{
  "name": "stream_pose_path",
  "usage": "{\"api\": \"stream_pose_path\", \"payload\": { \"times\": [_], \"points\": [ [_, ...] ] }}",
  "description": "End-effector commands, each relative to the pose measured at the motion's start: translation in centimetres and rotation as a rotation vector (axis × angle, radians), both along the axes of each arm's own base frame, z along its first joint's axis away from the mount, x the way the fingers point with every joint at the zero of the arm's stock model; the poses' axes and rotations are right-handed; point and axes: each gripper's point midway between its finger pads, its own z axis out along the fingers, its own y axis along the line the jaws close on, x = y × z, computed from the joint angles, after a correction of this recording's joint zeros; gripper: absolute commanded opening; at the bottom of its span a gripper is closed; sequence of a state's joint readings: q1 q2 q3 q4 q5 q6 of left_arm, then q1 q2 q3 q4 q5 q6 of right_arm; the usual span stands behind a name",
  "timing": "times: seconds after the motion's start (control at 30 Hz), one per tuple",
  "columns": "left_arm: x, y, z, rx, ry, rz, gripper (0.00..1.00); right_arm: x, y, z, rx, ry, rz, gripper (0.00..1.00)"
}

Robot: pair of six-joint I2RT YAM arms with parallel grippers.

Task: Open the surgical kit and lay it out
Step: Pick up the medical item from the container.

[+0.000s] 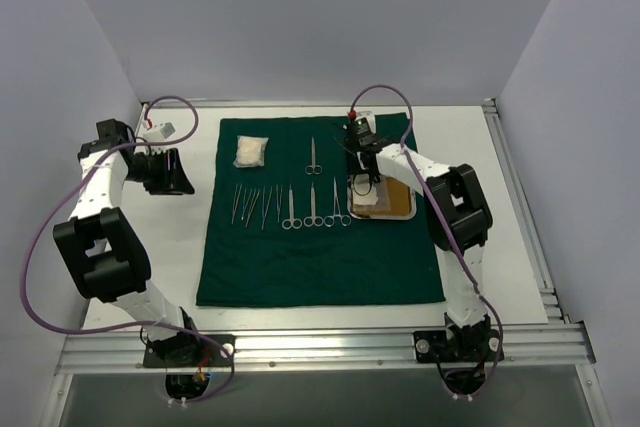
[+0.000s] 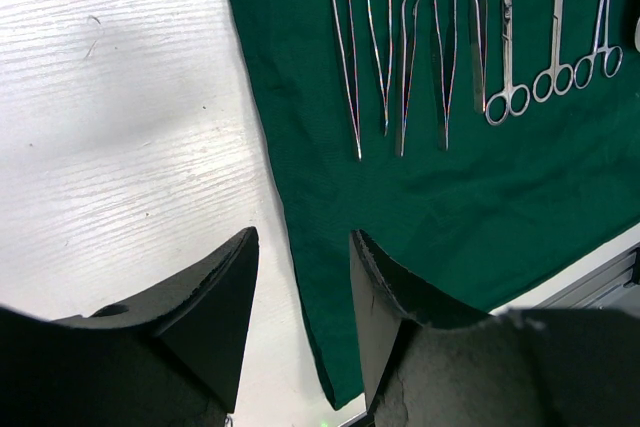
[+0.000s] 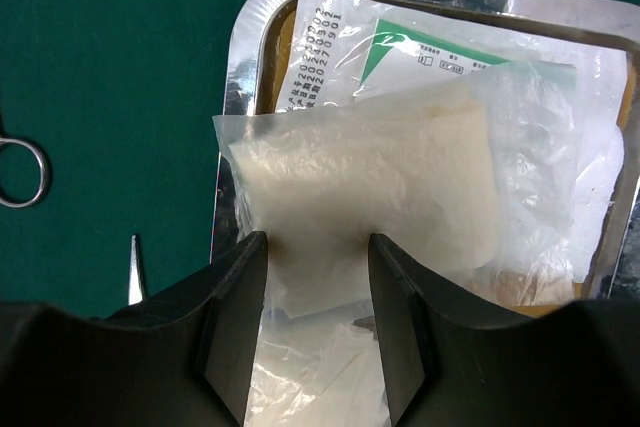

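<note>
**Q:** Is any marking on the kit legible?
**A:** The printed packet [image 3: 420, 57] in the steel tray [image 3: 240, 67] carries a green-and-white label. Rows of digits run along its left edge. The print is too small to read with certainty.

**Q:** What are the pose and state of the right gripper?
**A:** The right gripper [image 3: 318, 307] points down over the left part of the tray, jaws parted. A clear gauze packet [image 3: 370, 197] lies on top of the printed packet. Its gauze-filled body lies between the fingers [image 3: 235, 317], which do not pinch it. State: released.

**Q:** And the left gripper?
**A:** The left gripper [image 2: 303, 287] hangs over the bare table [image 2: 120, 147], just beside the left edge of the drape [image 2: 450, 207]. Its jaws are parted, with nothing between them.

**Q:** Where is the kit?
**A:** The drape lies flat at the table's centre, with the tray on its right half.
- Left of the tray is a row of ring-handled instruments [image 1: 313, 209], then slim forceps [image 1: 255, 205].
- Behind the row lie one pair of scissors [image 1: 313, 156] and a second gauze packet [image 1: 249, 152].
- In the top view, the right forearm hides part of the tray's far side.
</note>
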State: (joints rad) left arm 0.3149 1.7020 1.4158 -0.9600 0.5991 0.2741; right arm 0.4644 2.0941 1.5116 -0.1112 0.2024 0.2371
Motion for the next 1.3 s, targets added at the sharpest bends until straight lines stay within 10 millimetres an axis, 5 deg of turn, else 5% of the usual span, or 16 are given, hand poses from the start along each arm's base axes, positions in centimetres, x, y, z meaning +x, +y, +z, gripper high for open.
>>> {"api": "stream_pose_path", "payload": {
  "times": [0.0, 0.47, 0.57, 0.7, 1.1, 1.27],
  "points": [
    [0.5, 0.1, 0.7, 0.004, -0.035, -0.018, 0.51, 0.7, 0.2, 1.0, -0.03, -0.012, 0.019, 0.41],
    [0.5, 0.1, 0.8, 0.006, -0.036, -0.017, 0.51, 0.0, 0.1, -0.3, -0.087, 0.036, 0.083, 0.34],
    [0.5, 0.1, 0.8, 0.005, -0.035, -0.016, 0.5, 0.0, 0.4, -0.2, -0.078, 0.039, 0.099, 0.27],
    [0.4, 0.1, 1.0, 0.007, -0.039, -0.019, 0.5, -0.2, 0.3, 0.6, -0.078, 0.031, 0.104, 0.03],
    [0.7, 0.0, 1.4, 0.005, -0.05, -0.021, 0.5, -1.5, 0.9, 9.2, -0.187, -0.098, 0.283, 0.0],
    [0.8, -0.5, 2.3, -0.019, -0.074, -0.043, 0.51, -2.5, 4.4, 12.5, -0.247, -0.18, 0.503, 0.0]
  ]
}}
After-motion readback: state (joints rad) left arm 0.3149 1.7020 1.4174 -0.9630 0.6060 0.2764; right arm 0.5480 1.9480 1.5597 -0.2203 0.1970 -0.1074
